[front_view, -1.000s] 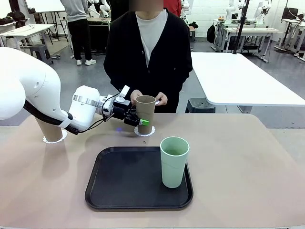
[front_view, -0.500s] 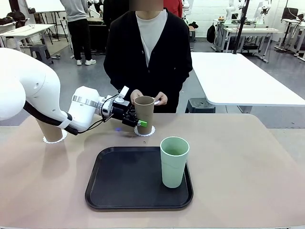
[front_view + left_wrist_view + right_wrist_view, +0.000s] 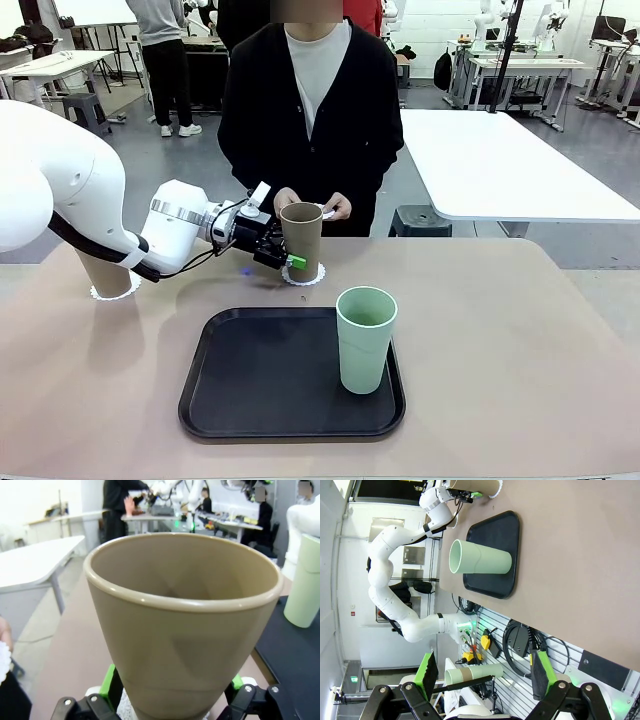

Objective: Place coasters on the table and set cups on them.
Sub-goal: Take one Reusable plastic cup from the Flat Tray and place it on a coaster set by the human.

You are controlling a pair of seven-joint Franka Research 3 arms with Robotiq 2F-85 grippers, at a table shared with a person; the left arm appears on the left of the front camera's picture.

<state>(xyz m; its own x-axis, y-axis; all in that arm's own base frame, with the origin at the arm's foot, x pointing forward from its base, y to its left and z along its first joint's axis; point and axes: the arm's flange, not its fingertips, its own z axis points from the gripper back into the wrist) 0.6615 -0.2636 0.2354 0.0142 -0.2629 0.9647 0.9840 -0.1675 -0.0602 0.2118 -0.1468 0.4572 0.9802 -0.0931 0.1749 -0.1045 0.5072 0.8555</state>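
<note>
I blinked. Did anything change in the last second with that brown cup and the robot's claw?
The left gripper opened its jaws and let go of the tan cup, which now stands by itself on the lacy coaster; the gripper still straddles it. Unchanged: the green cup on the black tray, the other tan cup at the far left, and the person's hands behind the cup.

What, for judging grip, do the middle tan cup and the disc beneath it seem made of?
Tan cup: probably plastic or fibre composite; matte, faint sheen on its smooth moulded rim. Coaster: looks like thin white paper; lacy scalloped edge, lying flat.
</note>
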